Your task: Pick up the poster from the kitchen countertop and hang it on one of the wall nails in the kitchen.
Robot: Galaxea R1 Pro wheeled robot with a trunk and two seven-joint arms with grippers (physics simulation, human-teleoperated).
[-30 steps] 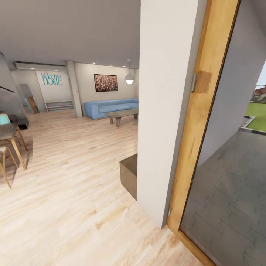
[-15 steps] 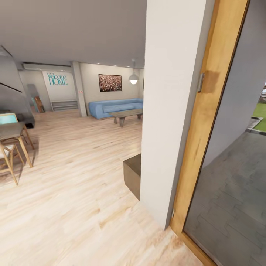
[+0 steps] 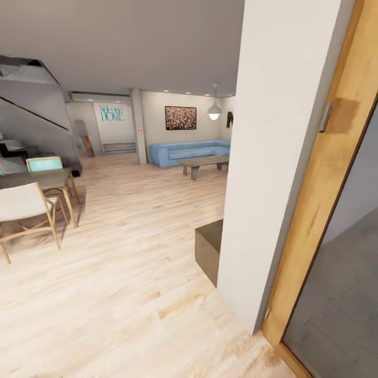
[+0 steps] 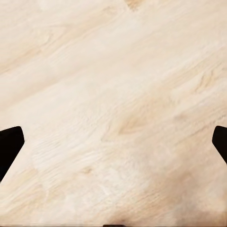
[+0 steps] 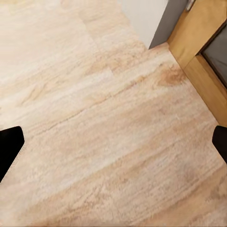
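The poster and the kitchen countertop are out of view. In the left wrist view my left gripper (image 4: 113, 146) hangs open over pale wood floor (image 4: 118, 94), its dark fingertips (image 4: 9, 144) at the picture's two sides with nothing between them. In the right wrist view my right gripper (image 5: 113, 146) is likewise open above the floor, near the foot of the wooden door frame (image 5: 198, 42).
A white wall pillar (image 3: 273, 157) and wooden door frame (image 3: 325, 199) stand close at the right, with a dark low block (image 3: 210, 249) at the pillar's base. A dining table (image 3: 37, 179) and chairs (image 3: 23, 205) stand at the left. Far back are a blue sofa (image 3: 189, 151), a reddish-brown picture (image 3: 180, 117) and teal lettering (image 3: 111, 113).
The whole head picture has slid to the right, so the camera has turned left. More of the dining table, chairs and staircase shows now, and less of the outdoor paving.
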